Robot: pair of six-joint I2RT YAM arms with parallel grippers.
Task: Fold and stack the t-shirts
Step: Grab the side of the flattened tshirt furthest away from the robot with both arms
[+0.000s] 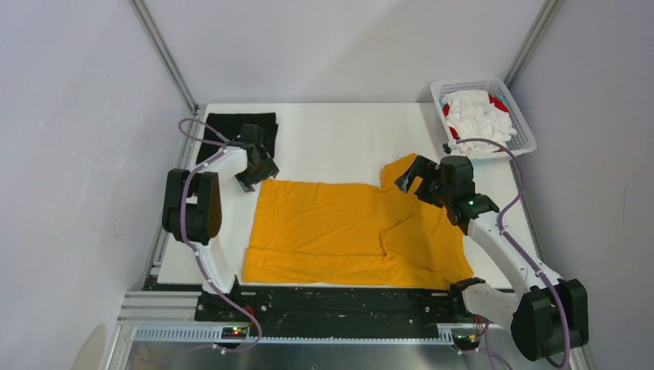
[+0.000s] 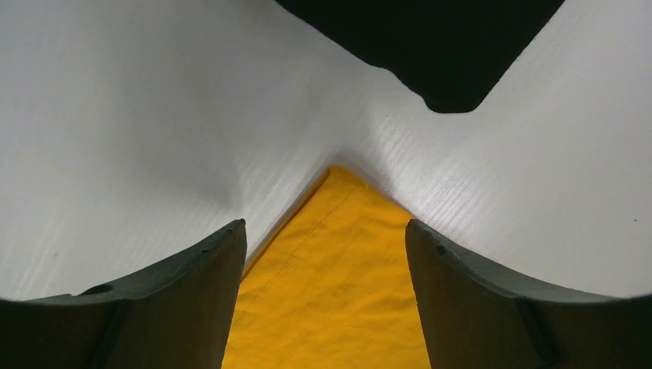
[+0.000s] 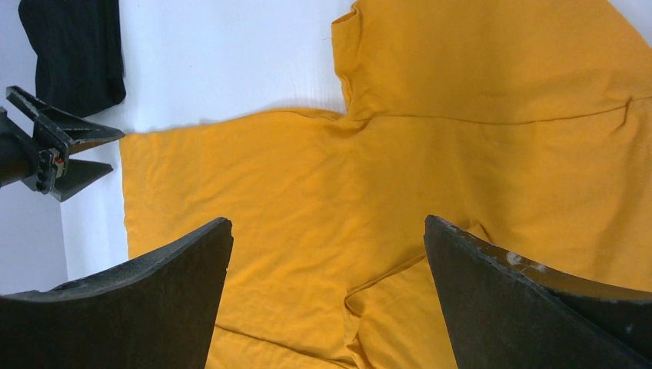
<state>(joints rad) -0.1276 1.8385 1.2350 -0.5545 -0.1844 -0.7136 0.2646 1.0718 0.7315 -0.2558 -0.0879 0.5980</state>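
A mustard-orange t-shirt [image 1: 347,231] lies partly folded on the white table, one sleeve sticking out at the far right. My left gripper [image 1: 258,171] is open just above the shirt's far left corner [image 2: 338,231], which lies between its fingers. My right gripper [image 1: 410,179] is open and empty above the shirt's far right sleeve; the shirt's body [image 3: 323,177] fills its view. A folded black t-shirt [image 1: 237,129] lies at the far left corner, also in the left wrist view [image 2: 430,46] and the right wrist view [image 3: 73,50].
A white mesh basket [image 1: 517,123] holding white and red cloth [image 1: 477,114] stands off the table's far right corner. The enclosure's walls and metal posts close in the back and sides. The left gripper shows in the right wrist view [image 3: 58,146].
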